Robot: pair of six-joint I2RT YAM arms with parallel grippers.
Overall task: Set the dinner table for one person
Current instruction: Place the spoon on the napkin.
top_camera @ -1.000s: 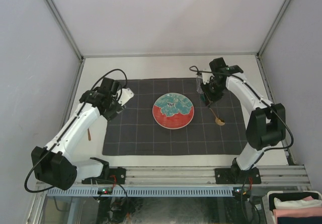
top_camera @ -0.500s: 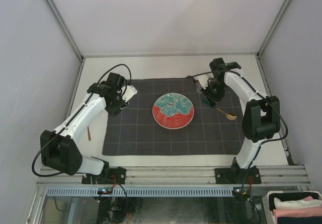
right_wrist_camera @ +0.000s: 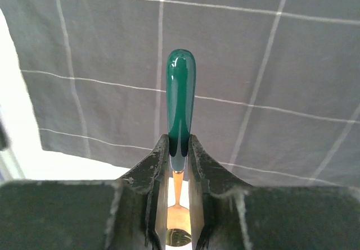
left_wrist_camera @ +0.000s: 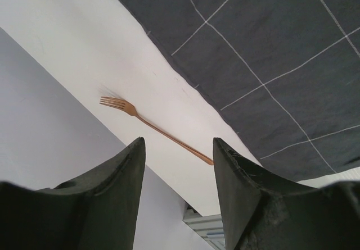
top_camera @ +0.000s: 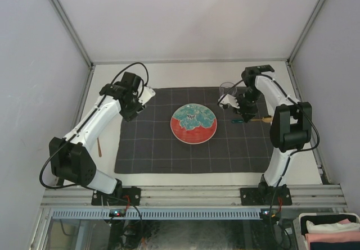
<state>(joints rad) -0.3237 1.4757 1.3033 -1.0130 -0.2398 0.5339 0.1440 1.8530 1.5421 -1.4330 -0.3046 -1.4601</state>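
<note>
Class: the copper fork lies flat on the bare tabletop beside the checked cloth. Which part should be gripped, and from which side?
Probably the mid-handle of the fork, from straight above, closing across its width. It lies flat on the dinner table, so only the slim, straight handle offers two opposing edges; the tines flare.

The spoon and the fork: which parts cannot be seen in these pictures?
- Right wrist view: the bowl of the spoon is mostly hidden by the right tool and cut by the bottom edge.
- Left wrist view: the fork has its handle end behind the left tool.
- Top view: fork tines too small.
</note>
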